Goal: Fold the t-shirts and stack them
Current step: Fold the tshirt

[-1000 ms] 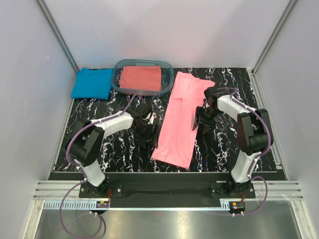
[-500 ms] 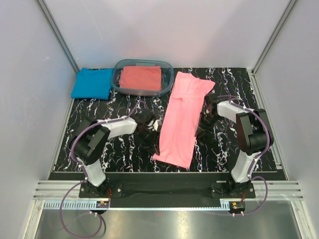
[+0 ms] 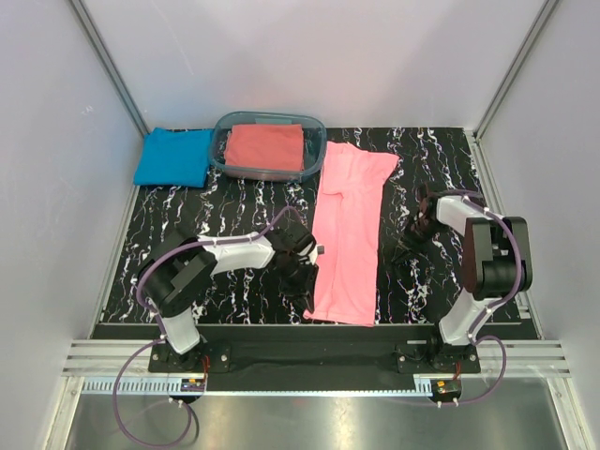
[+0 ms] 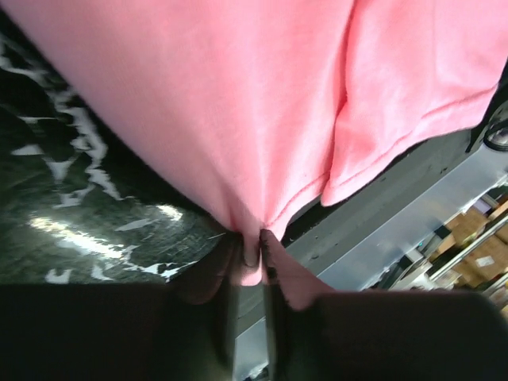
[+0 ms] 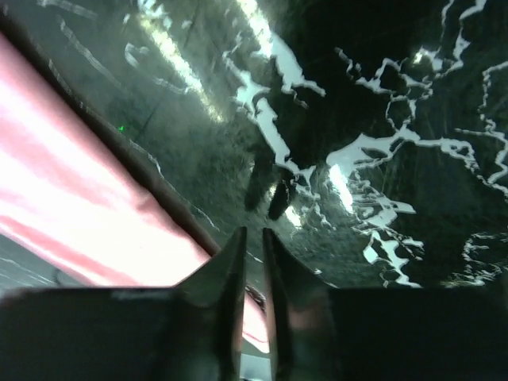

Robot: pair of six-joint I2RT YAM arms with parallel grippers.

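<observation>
Viewing from the wrists: left pincer (image 4: 252, 238) pinches pink t-shirt (image 4: 238, 95), right pincer (image 5: 252, 235) closed empty.

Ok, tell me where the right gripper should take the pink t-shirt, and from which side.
Probably its right long edge toward the near end, coming in from the right, low over the table. The pink t-shirt lies flat as a long strip, that edge faces the right gripper across bare table, and the left gripper pinches the opposite edge.

Reaching toward 3 o'clock with the left tool (image 3: 307, 272) pinched on the pink t-shirt (image 3: 347, 225), toward 9 o'clock with the right tool (image 3: 412, 246), fingers (image 5: 228, 266) nearly together.
</observation>
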